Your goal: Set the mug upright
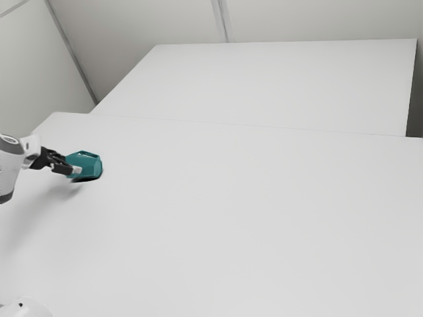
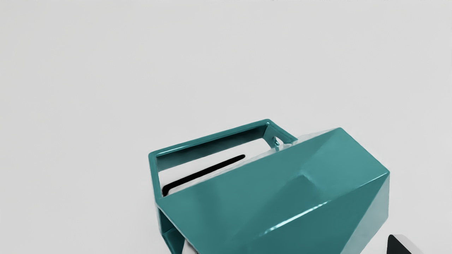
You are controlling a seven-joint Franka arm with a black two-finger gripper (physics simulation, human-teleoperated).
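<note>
Over the pale table (image 1: 231,218), my jaws stand spread at the tipped mug (image 1: 86,162), likely light, stiff and slick, best pinched across its faceted body (image 2: 254,197).

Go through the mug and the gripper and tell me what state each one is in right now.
Mug: tipped on its side, not upright; handle sticking out from the body.
Gripper: open, at the mug, its fingers spread wide.
</note>
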